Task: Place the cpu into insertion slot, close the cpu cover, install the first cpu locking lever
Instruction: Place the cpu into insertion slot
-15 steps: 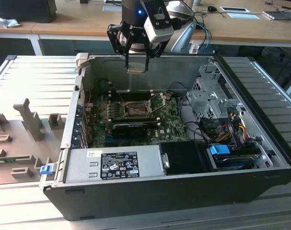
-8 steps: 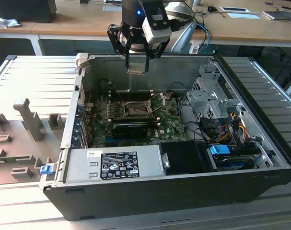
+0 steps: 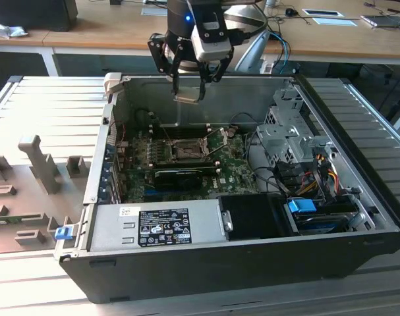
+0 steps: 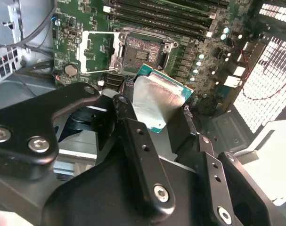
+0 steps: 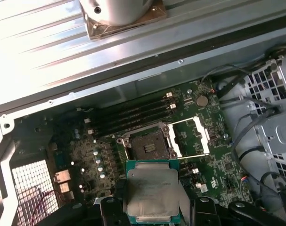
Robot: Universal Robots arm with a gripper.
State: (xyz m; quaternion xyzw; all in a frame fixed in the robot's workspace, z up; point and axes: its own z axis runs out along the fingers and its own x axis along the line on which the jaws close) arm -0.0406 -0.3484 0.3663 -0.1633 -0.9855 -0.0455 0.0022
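Black jaws pinch the cpu [image 5: 152, 192] by its edges above the socket [image 5: 150, 143].

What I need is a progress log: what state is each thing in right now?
cpu: held in the air, not yet seated.
gripper: shut on the cpu.
cpu cover: swung open beside the socket.
socket: uncovered, empty.
computer case: side open.

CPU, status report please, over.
Gripper shut on cpu, high over motherboard. Socket empty, cpu cover open beside it. Nothing seen between chip and socket.
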